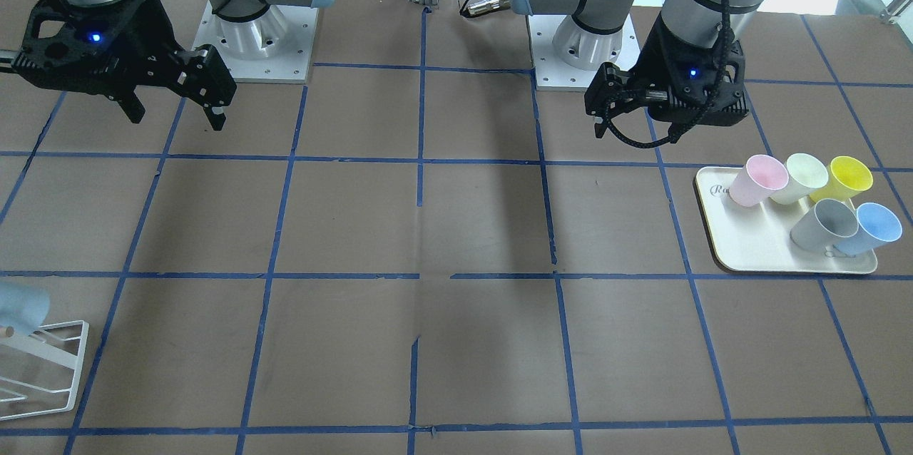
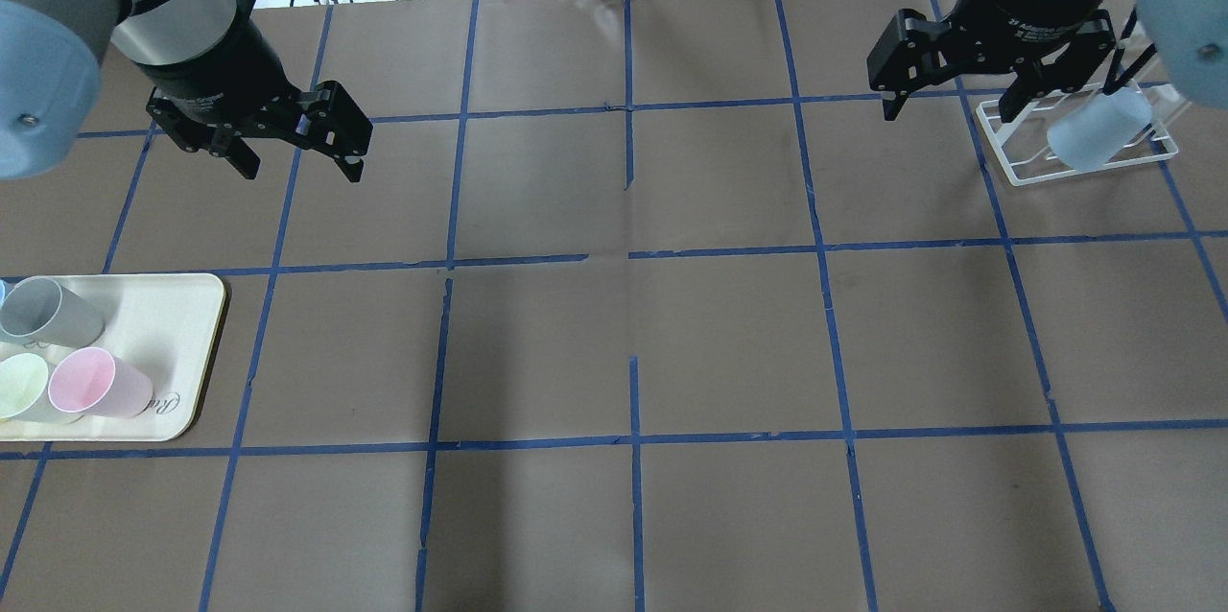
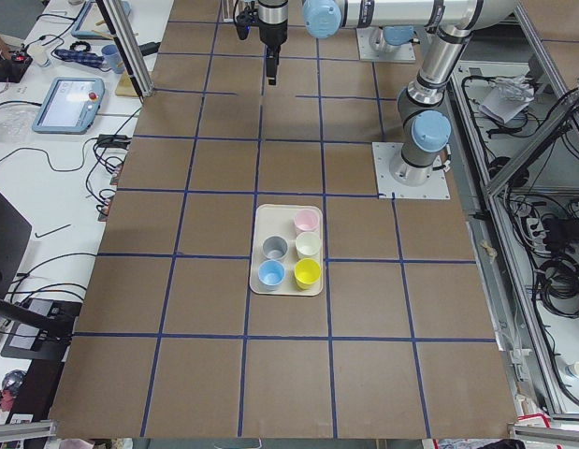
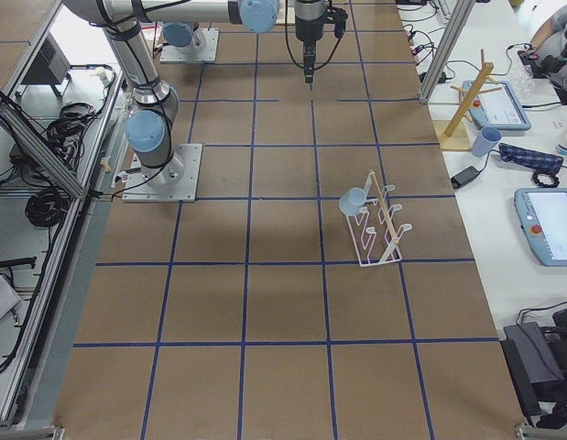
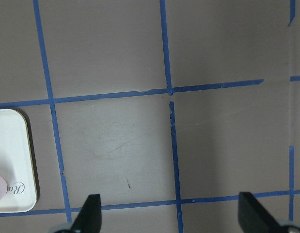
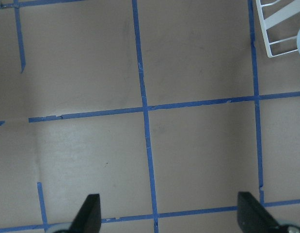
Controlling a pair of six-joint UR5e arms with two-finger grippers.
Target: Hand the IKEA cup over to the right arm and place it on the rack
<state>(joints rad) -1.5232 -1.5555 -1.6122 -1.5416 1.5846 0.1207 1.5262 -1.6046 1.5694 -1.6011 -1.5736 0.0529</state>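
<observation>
Count: two arms, two hands, six cups, one tray, one rack.

The IKEA cup [image 2: 1098,129] is a pale blue, tapered, handle-less plastic tumbler with a smooth matte wall. It sits tilted at the upper end of the rack [image 4: 379,229], on the robot's right side of the bench [image 1: 485,227]. Neither hand touches it.

The rack is a frame of thin white wire with slanted bars and a rectangular base outline. It carries this one cup only.

Right hand [image 2: 950,104]: black, two fingers, spread wide, nothing between them. It hangs above the bench. In the overhead view it lies just beside the rack. Its wrist view shows bare brown surface between the fingertips and a rack corner at the upper right.

Left hand [image 2: 302,169]: black, fingers likewise spread apart and empty, held above the bench, well apart from the rack. Its wrist view shows a tray corner at the lower left.

The tray [image 1: 756,237] is cream, a rounded rectangle with a raised rim and script lettering at one corner. It holds five cups of the same tapered form, all upright: pink cup [image 1: 757,182], pale green cup [image 1: 799,178], yellow cup [image 1: 843,179], grey cup [image 1: 824,225] and second blue cup [image 1: 866,229]. They stand three in one row and two in the other.

The bench top is flat matte brown, divided into squares by blue tape, and the tape is torn in places.
</observation>
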